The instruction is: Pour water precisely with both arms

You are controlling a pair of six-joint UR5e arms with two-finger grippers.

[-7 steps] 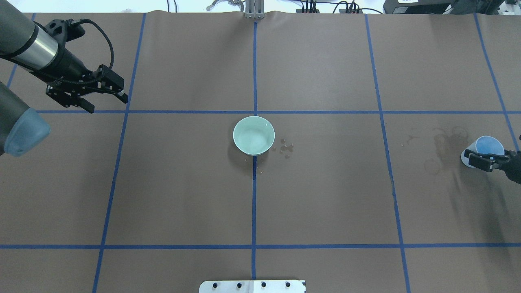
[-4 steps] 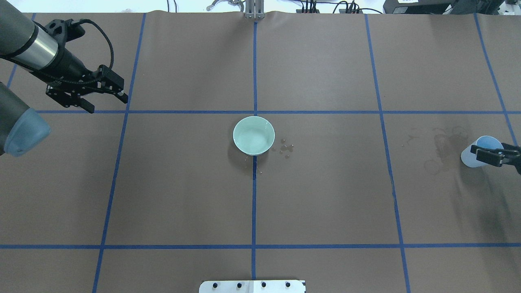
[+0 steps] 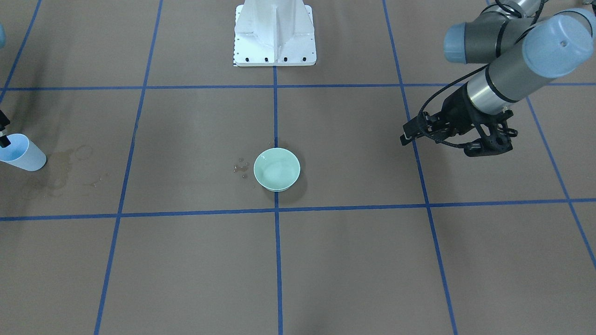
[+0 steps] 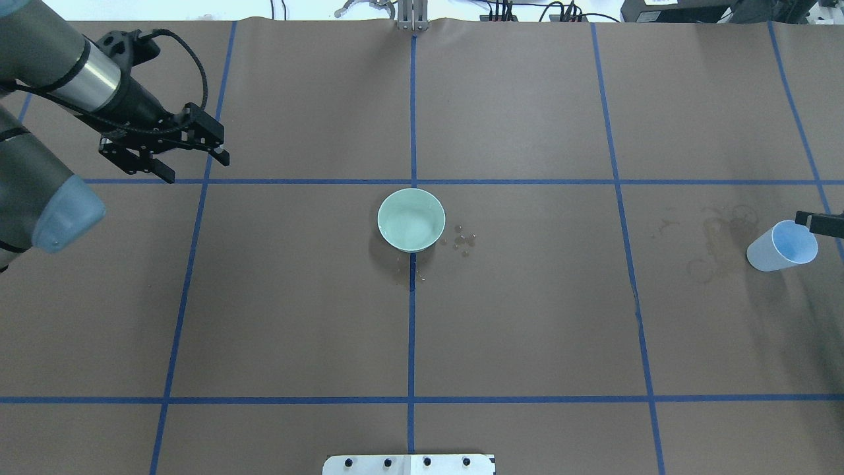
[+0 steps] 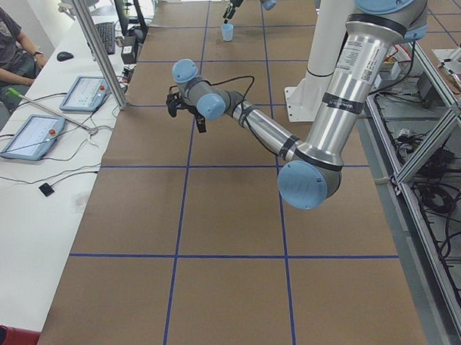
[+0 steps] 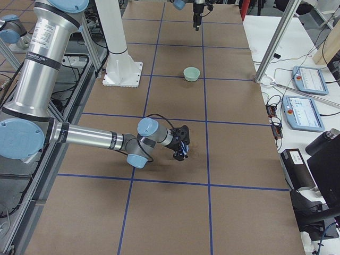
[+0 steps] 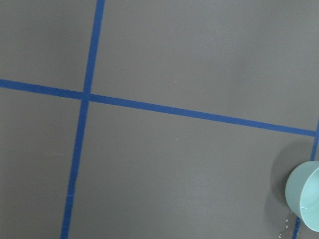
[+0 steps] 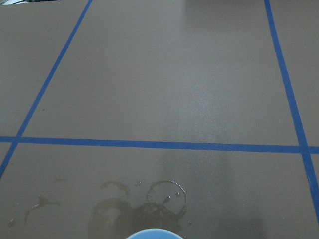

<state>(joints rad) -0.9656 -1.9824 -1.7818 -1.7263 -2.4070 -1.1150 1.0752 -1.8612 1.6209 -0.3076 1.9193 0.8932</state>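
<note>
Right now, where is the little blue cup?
In the overhead view the blue cup sits at the far right, on the robot's right side, next to wet ring stains and far from the green bowl at the centre.

Mint bowl (image 4: 411, 221), blue cup (image 4: 781, 246), brown blue-gridded table (image 4: 527, 316)

Brown table (image 4: 527, 330) with mint bowl (image 4: 411, 220), blue cup (image 4: 781, 246), water droplets (image 4: 463, 241)

Overhead, front views opposed, sharing bowl (image 4: 411, 220)
</note>
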